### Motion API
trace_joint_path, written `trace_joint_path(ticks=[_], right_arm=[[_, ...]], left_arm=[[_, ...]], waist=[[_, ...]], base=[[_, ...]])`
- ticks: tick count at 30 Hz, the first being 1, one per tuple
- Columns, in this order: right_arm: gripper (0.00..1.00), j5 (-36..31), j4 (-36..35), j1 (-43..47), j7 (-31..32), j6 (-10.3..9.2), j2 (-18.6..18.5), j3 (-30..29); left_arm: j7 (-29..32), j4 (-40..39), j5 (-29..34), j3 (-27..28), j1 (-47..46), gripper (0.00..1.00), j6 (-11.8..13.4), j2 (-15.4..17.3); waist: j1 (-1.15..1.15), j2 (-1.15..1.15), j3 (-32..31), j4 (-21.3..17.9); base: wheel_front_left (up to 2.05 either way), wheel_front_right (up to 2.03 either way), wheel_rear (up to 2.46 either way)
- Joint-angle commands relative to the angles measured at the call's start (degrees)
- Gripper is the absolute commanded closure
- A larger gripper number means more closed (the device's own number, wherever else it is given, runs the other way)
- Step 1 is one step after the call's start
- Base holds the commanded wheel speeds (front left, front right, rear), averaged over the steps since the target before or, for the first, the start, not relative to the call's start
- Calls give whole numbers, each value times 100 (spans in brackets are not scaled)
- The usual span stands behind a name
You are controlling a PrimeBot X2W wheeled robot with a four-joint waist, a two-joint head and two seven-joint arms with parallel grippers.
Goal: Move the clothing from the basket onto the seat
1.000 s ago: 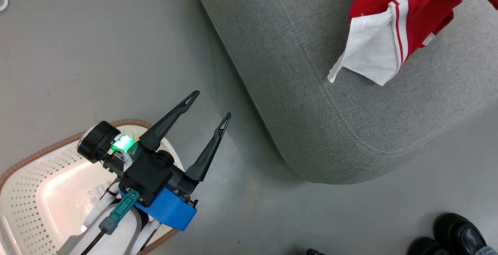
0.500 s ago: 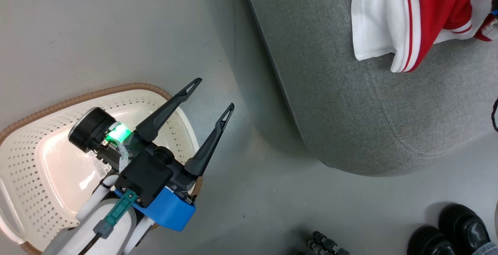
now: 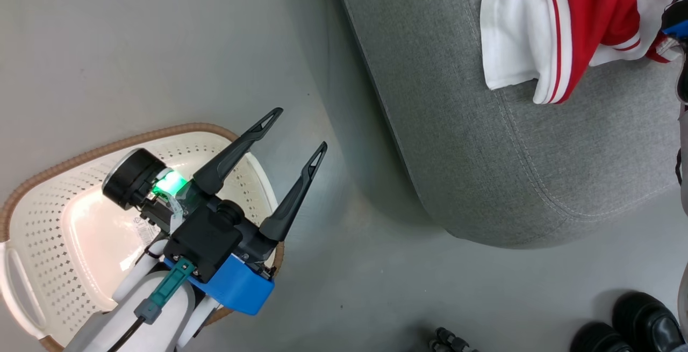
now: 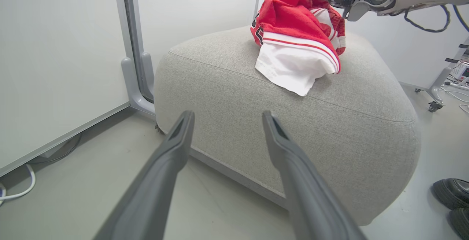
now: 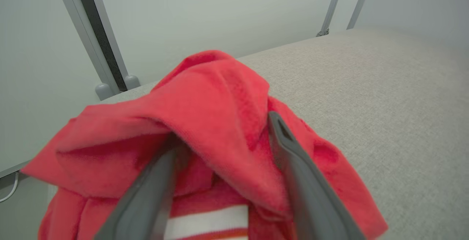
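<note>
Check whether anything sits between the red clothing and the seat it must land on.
Nothing visible does. The clothing already rests directly on the seat, and the right gripper has its jaws spread apart with red fabric bunched between and over them.

Premises presented as a robotics test lab rather than a home, plain white partition panels (image 4: pixel 55 67) stood on grey metal posts (image 4: pixel 133 49) at left, bare grey floor (image 3: pixel 134 45), loose white cable (image 4: pixel 14 195) lay near left, wheeled equipment stand (image 4: pixel 439 84) sat far right.
</note>
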Motion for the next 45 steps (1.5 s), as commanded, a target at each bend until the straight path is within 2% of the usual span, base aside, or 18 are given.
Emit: trace_joint_path(ticks=[1, 11, 18, 26, 35, 45], right_arm=[[0, -73, 38, 113, -24, 3, -33, -9], [0, -307, 99, 426, -26, 3, -135, 94], [0, -575, -83, 1065, -27, 3, -322, 296], [0, -500, -557, 1976, -25, 3, -313, 621], [0, -506, -1549, 3330, 68, 3, -168, 965], [0, -406, -3394, 5026, 367, 2, 267, 959]], left_arm=[[-58, 41, -43, -16, -64, 0, 31, -10], [-448, 547, -239, -54, 60, 0, 152, -355], [-751, 1116, -480, -113, 286, 0, 193, -748], [-853, 1674, -700, 84, 709, 0, 321, -1172], [-855, 1917, -813, 672, 1458, 0, 328, -1570], [-855, 2266, -738, 1314, 2017, 0, 263, -1798]], waist=[[0, 0, -72, 18], [0, 0, -671, 234], [0, 0, -1427, 532], [0, 0, -2353, 895], [0, 0, -3257, 1341], [0, 0, -3847, 1909]], base=[[0, 0, 0], [0, 0, 0], [0, 0, 0], [0, 0, 0], [0, 0, 0], [0, 0, 0]])
